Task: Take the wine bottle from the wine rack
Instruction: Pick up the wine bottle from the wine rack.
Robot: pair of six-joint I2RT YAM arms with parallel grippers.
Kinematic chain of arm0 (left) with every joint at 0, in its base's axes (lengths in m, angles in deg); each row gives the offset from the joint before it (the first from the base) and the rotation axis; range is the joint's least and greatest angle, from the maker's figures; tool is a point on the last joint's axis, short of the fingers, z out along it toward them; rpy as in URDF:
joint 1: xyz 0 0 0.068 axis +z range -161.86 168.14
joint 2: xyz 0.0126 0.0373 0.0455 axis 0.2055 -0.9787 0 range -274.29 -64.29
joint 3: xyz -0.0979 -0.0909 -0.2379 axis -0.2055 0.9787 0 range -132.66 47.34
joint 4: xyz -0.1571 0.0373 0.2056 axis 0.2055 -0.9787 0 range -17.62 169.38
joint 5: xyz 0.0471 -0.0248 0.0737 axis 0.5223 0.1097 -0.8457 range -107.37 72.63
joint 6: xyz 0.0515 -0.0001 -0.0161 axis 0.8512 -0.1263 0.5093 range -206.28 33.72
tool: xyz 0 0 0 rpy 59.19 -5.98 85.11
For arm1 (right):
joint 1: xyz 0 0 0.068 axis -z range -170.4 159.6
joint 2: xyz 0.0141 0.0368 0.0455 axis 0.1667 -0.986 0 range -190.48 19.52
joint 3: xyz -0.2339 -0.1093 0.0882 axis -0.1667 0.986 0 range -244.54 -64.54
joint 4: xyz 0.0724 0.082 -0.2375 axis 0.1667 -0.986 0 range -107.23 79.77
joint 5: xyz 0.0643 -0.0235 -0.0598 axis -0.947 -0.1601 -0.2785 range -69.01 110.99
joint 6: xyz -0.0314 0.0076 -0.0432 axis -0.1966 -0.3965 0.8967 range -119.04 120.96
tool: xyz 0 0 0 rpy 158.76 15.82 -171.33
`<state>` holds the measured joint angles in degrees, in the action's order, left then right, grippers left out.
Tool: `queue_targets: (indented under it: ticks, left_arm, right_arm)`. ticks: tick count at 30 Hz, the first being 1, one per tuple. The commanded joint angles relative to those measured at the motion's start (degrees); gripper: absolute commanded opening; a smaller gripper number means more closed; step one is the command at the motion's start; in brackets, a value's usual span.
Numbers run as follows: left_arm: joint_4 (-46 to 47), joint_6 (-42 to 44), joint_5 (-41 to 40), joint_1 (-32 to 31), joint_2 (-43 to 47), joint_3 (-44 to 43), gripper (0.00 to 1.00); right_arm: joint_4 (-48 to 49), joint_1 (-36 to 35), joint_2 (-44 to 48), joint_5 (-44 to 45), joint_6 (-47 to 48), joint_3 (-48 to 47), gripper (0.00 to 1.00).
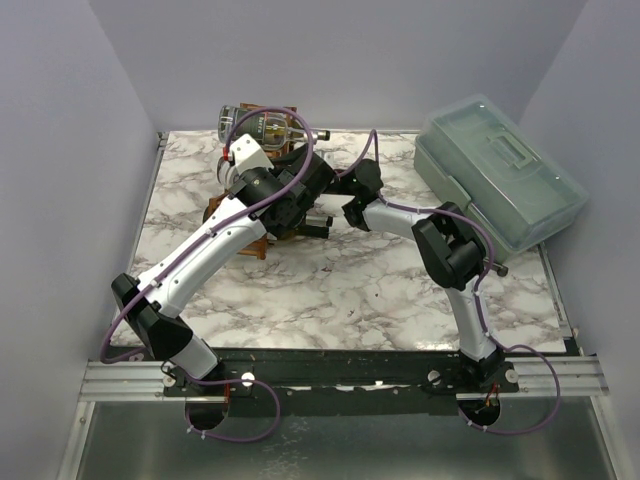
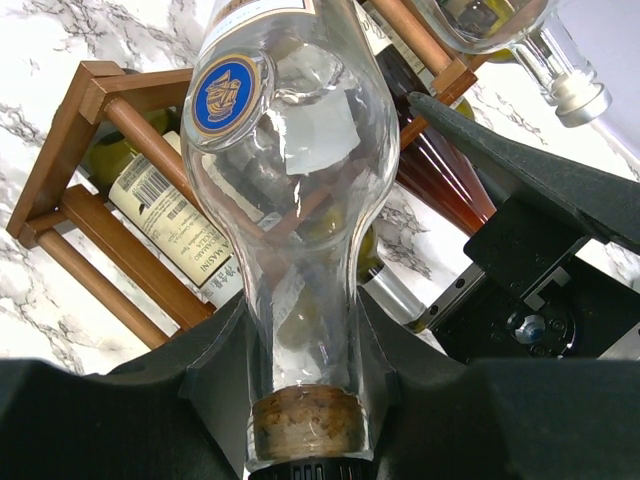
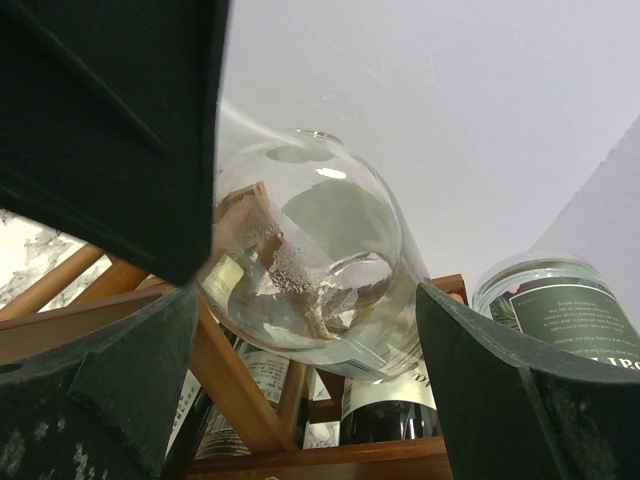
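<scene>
The left gripper (image 2: 303, 385) clamps the corked neck of the clear wine bottle (image 2: 290, 170), which lies on the wine rack (image 2: 90, 100) at frame centre. The right gripper (image 3: 305, 300) straddles its body, fingers wide; whether they press it is unclear.

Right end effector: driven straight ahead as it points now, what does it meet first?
The right end effector would meet the clear bottle first, its rounded shoulder dead ahead between the open fingers; gap unclear.

Lab test booth: plain grey walls (image 1: 60, 150), marble-print table (image 1: 350, 300), aluminium mounting rail (image 1: 120, 380).
</scene>
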<state>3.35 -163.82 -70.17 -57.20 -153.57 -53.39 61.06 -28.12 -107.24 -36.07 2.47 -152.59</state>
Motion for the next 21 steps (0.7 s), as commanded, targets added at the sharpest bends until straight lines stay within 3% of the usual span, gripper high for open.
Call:
queue_targets:
  ticks: [1,4,11,21]
  left_arm:
    - [5.8,0.69,4.09,0.86,-0.13,1.3,0.5]
    - [5.87,1.06,4.36,0.87,0.23,1.66,0.6]
    - [6.04,2.41,4.51,0.87,1.47,1.92,0.68]
    - [6.06,11.96,3.18,0.87,7.37,2.73,0.87]
  right_arm:
    - [0.03,-0.59,-2.34,1.34,1.64,-1.17,0.89]
    - [0.18,-0.59,-2.35,1.59,1.64,-0.96,0.89]
    - [0.66,-0.61,-2.26,1.99,1.58,-0.54,0.89]
    - [0.97,-0.61,-2.18,2.11,1.29,-0.13,0.89]
